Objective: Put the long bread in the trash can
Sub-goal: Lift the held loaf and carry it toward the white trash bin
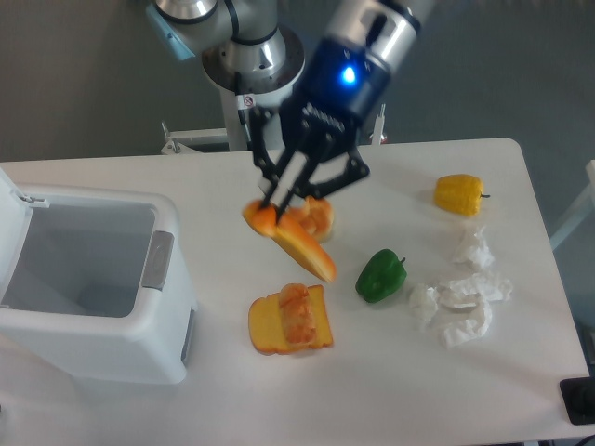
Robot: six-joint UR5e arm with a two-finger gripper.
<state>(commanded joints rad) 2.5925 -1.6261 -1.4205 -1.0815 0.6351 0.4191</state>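
The gripper [276, 198] grasps the long bread [296, 240] by its upper end, letting it hang tilted above the table for carrying toward the open trash can [88, 279].

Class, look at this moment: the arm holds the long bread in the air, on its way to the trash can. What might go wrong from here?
1. The gripper pinches the long bread near one end; the free end droops and might slip out.
2. That hanging end may catch the rim of the trash can rather than dropping inside.
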